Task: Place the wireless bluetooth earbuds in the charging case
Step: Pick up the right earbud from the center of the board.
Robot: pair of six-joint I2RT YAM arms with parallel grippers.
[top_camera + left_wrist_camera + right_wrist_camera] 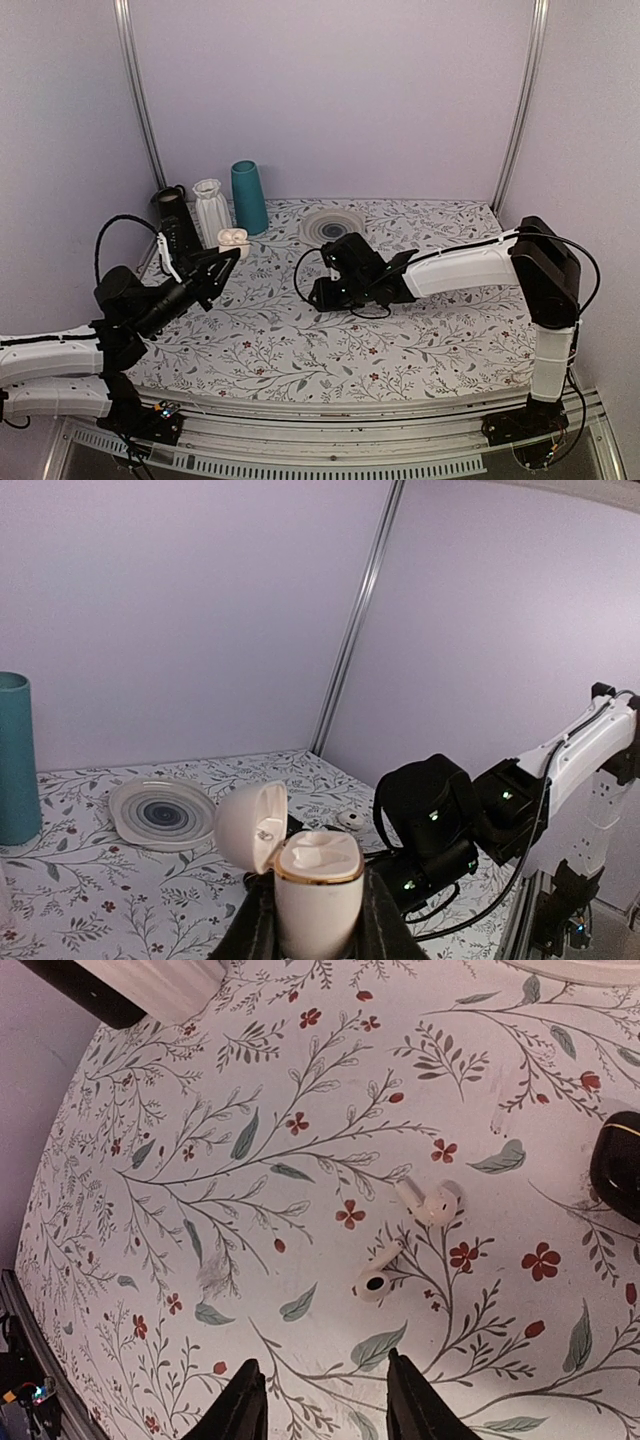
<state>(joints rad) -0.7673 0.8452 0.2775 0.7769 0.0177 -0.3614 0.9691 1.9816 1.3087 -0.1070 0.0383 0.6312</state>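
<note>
Two earbuds (432,1202) are laid on the desk (180,1080) just ahead of the released right claw (320,1395); the open charging case (315,875) is clenched by the left claw (320,932). Pick-up is judged pending: the nearer earbud (377,1275) must be straddled and pinched.

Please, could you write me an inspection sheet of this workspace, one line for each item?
Surface: floral tablecloth, flat, no spill seen.
Job's things: charging case upright, lid open; first earbud and second earbud lie loose on the cloth, close together.
Clutter: black vessel, ribbed white vase, teal vase and striped plate at the far edge.
Grippers: left gripper has its fingers shut on the case; right gripper is open and empty, near the earbuds.
Cables: black cable loop by the right wrist; second cable loop over the left arm.
Surroundings: lilac walls, metal posts.
</note>
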